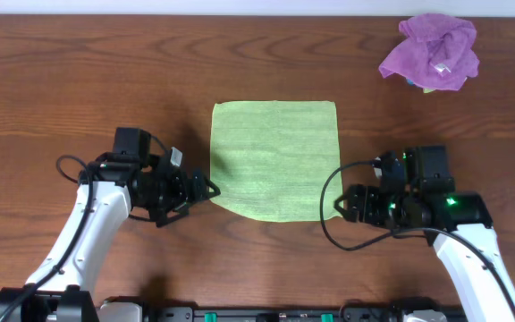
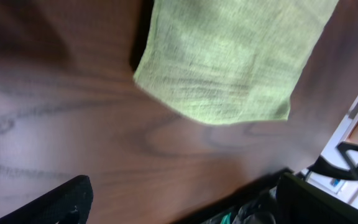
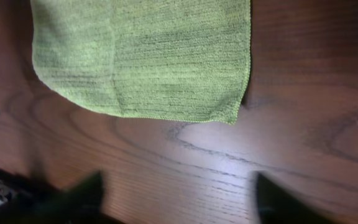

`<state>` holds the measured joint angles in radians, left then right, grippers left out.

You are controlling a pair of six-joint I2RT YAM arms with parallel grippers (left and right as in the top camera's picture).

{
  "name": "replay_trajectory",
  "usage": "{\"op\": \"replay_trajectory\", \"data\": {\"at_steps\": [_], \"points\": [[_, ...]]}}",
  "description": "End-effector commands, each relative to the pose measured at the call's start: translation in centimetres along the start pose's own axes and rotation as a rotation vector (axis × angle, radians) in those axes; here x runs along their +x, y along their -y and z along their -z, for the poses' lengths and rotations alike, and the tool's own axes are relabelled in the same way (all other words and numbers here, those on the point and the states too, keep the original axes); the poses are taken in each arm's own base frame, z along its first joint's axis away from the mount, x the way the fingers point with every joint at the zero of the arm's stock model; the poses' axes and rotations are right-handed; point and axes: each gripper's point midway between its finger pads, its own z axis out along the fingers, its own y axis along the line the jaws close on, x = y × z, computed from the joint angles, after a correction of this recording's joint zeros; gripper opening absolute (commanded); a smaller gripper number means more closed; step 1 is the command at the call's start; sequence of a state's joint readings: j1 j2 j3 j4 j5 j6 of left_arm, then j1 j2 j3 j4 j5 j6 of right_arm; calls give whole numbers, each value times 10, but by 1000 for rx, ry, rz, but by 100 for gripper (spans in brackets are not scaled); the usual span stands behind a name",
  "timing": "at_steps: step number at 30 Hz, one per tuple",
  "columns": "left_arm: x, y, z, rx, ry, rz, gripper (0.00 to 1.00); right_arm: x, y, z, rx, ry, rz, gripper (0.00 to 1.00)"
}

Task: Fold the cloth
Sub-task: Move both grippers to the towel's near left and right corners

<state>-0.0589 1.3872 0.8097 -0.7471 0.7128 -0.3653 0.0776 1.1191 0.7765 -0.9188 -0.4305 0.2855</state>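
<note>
A green cloth lies flat on the wooden table, in the middle; it looks folded into a squarish shape. It also shows in the left wrist view and the right wrist view. My left gripper is open and empty, just off the cloth's near left corner. My right gripper is open and empty, just off the cloth's near right corner. In both wrist views the fingers are spread wide with bare table between them.
A crumpled purple cloth lies at the far right of the table. The table's front edge and dark equipment show at the lower right of the left wrist view.
</note>
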Motion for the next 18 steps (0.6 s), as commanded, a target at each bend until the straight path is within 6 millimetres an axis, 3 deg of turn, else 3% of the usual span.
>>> {"op": "replay_trajectory", "data": {"at_steps": [1,9,18], "points": [[-6,-1,2,-3,30,15,95,-5,2,0,7,22,-67,99],[-20,-22,0,-111,104,115,96,-14,10,-2,45,62,-65,99],[-28,-27,-25,-93,97,170,95,-12,21,-32,37,19,-116,96]]}}
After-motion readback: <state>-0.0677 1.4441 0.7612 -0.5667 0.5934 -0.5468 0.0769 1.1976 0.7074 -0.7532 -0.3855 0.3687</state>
